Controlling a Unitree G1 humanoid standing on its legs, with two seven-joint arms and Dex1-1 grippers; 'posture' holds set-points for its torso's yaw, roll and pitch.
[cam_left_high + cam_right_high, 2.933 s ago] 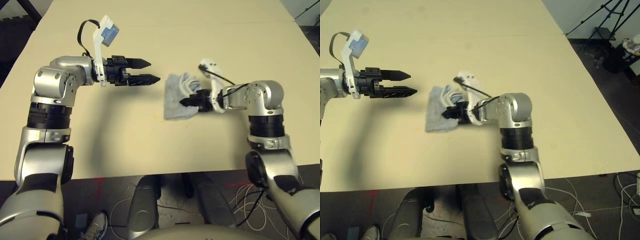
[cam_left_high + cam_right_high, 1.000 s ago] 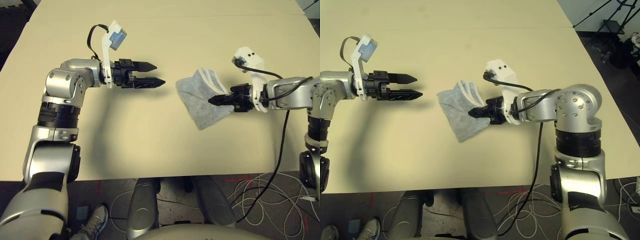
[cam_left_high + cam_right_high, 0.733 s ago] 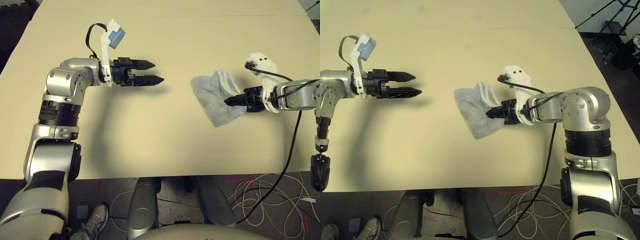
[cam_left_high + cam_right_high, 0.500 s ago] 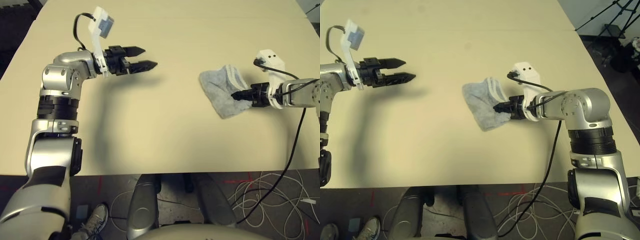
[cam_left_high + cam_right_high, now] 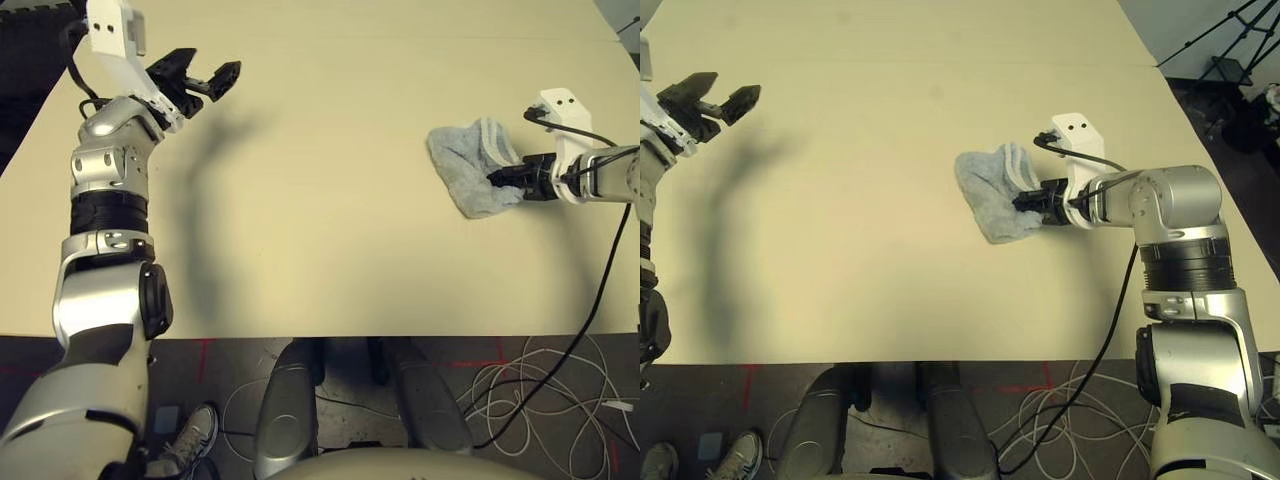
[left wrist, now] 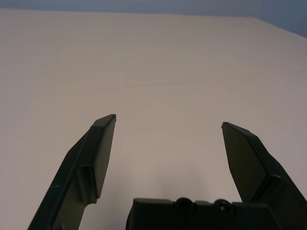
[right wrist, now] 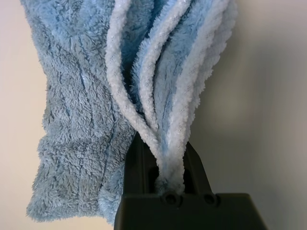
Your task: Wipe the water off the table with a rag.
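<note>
The rag, grey-blue terry with a whitish hem, lies bunched on the table at the right side. My right gripper is shut on its right edge, low over the tabletop. The right wrist view shows the rag's folds pinched between the two fingers. My left gripper is open and empty, raised over the far left of the table; in its wrist view the gripper has bare tabletop beyond it. The water is out of view; I make out no yellowish blotches.
A faint seam crosses the table's far part. The table's right edge runs close to my right arm. A black cable hangs from the right wrist over the front edge. Cables and a tripod are on the floor beyond.
My right gripper has dragged the rag rightward across the table. My left arm has swung back toward the far left, and its fingers stand as wide apart as before.
</note>
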